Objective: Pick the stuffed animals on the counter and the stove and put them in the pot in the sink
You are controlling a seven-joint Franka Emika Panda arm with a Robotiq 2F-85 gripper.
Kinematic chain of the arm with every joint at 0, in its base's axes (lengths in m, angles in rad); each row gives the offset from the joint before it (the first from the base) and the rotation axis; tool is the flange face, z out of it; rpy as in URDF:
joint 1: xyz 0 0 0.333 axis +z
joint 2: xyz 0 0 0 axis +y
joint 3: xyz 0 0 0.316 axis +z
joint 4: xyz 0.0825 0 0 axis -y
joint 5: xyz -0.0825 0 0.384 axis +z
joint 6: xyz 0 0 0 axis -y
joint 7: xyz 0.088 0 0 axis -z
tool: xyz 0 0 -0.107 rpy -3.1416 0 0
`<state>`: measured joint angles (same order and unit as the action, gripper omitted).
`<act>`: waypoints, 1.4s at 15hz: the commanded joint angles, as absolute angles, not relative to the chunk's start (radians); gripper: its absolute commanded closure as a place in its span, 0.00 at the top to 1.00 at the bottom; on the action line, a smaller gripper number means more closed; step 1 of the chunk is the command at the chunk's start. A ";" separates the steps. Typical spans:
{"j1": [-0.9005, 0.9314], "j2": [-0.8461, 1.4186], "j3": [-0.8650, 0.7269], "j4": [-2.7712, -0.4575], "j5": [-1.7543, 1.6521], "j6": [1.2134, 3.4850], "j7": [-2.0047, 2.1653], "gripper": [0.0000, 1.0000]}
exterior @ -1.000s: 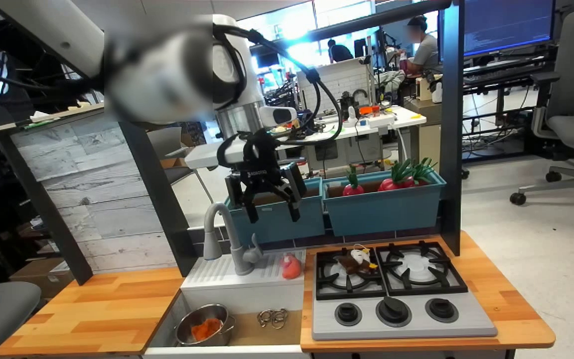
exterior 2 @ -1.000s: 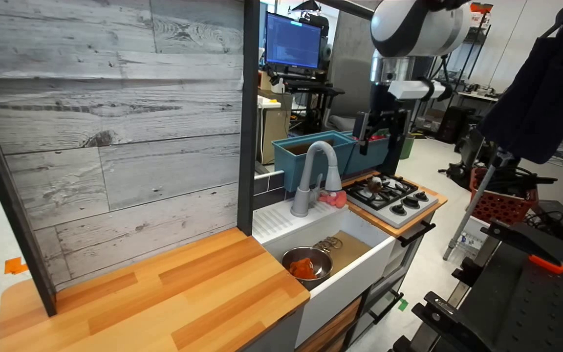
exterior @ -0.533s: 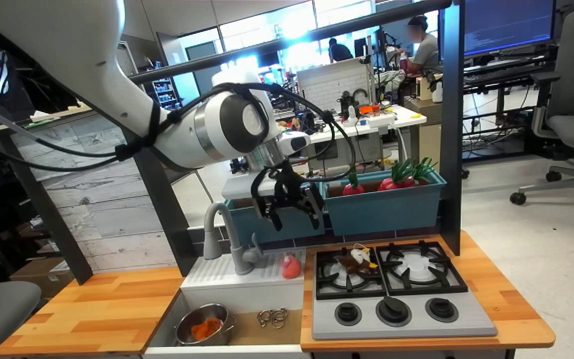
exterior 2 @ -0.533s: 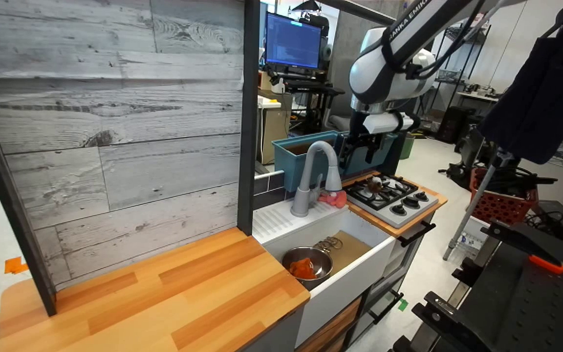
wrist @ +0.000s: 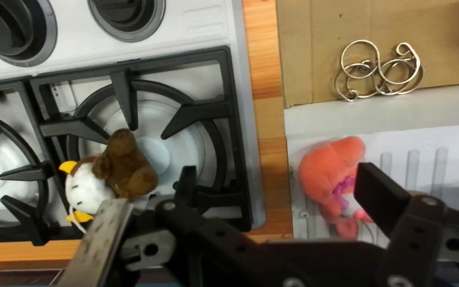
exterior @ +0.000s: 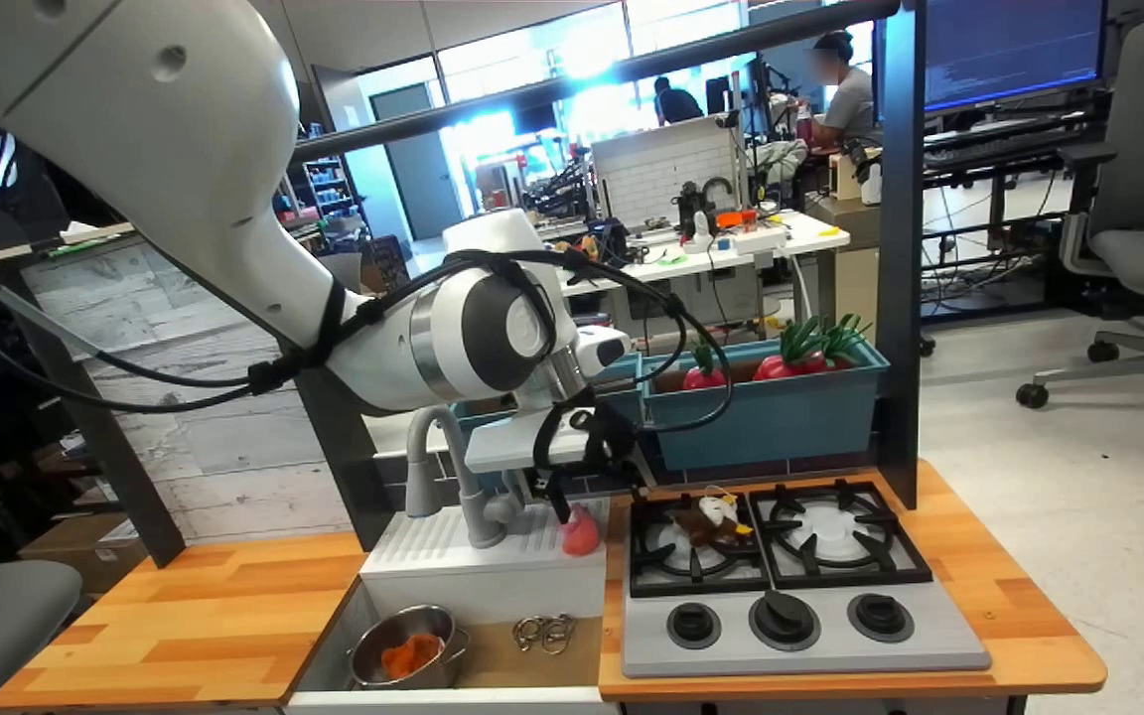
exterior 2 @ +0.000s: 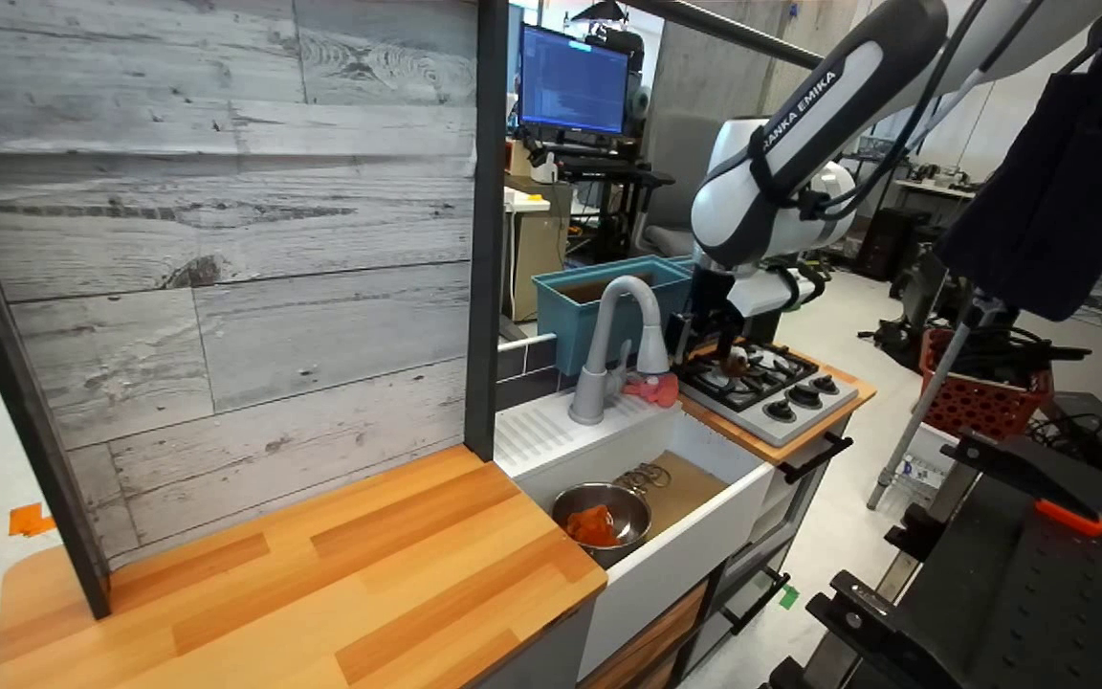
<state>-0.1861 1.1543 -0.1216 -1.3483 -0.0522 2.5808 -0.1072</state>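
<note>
Hand (wrist: pixel 281 187), spread wide and empty, hangs between pink toy (wrist: pixel 323 171) and brown toy (wrist: pixel 128 171), likely to take either; pot (exterior: pixel 433 675), presumably the receptacle, sits left in sink (exterior: pixel 488 591).

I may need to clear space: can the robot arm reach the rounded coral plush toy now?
Likely yes: the black fingers are spread nearby and nothing rests on the rounded coral plush toy, though the curved grey faucet stands close.

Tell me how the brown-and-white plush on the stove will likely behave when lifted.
The plush will probably squash under the tool, given its fuzzy, rounded body. It looks stuffed and smaller than the black grate, so likely light. Its thin white loop might snag.
</note>
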 commanded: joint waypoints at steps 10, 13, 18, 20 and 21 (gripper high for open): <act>-0.195 1.172 -0.067 -1.342 -0.056 2.658 -0.158 1.00; -0.158 1.216 -0.084 -1.283 -0.065 2.637 -0.129 1.00; -0.122 1.269 -0.097 -1.205 -0.063 2.605 -0.088 1.00; -0.120 1.283 -0.101 -1.183 -0.061 2.598 -0.080 1.00; -0.121 1.291 -0.105 -1.173 -0.062 2.596 -0.076 1.00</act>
<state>-0.1256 1.2441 -0.0859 -1.2542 -0.0522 2.6256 -0.1020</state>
